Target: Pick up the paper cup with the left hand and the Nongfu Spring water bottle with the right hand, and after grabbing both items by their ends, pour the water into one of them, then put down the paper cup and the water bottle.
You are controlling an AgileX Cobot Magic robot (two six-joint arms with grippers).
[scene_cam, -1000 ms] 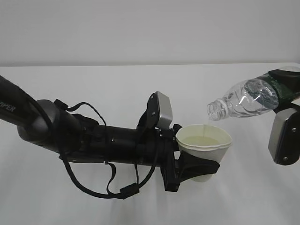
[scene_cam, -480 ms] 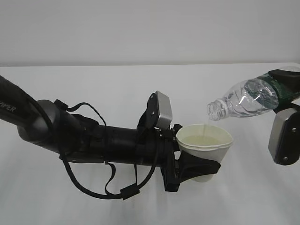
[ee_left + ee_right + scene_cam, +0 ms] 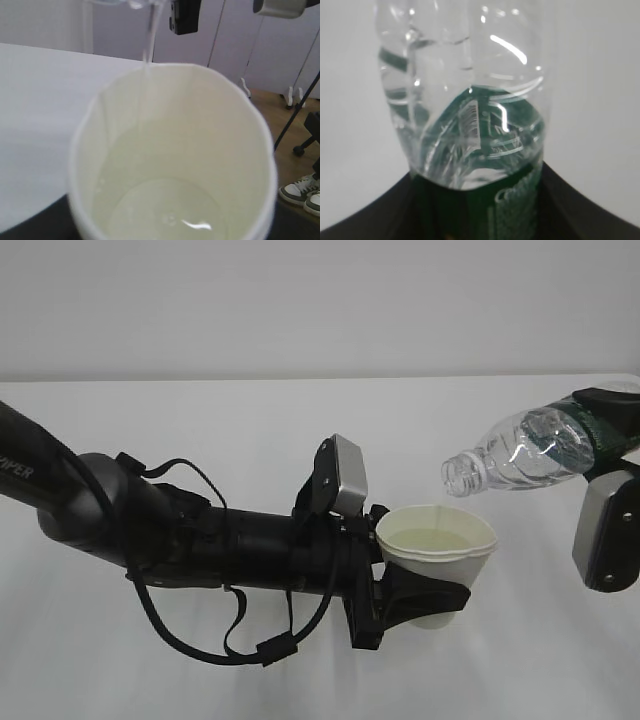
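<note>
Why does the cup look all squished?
The left hand squeezes the paper cup, so its rim bends out of round. No spill shows: water sits inside, under the tilted bottle.

The paper cup [image 3: 437, 550] serves as the landmark. It stands upright above the desk [image 3: 250, 420], clear of its surface, held round its lower part by the left pincer [image 3: 425, 602]. The left arm [image 3: 150, 525] stretches away to the left of the cup, and its camera module [image 3: 343, 476] sits just left of the cup's rim and a little higher. The water [image 3: 160, 210] lies in the bottom of the cup. The Nongfu Spring water bottle [image 3: 525, 452] hangs above and to the right of the cup, tilted, its open neck pointing left and down towards the rim without touching it. The right pincer [image 3: 610, 425] clasps the bottle's far end, further right of the cup.
</note>
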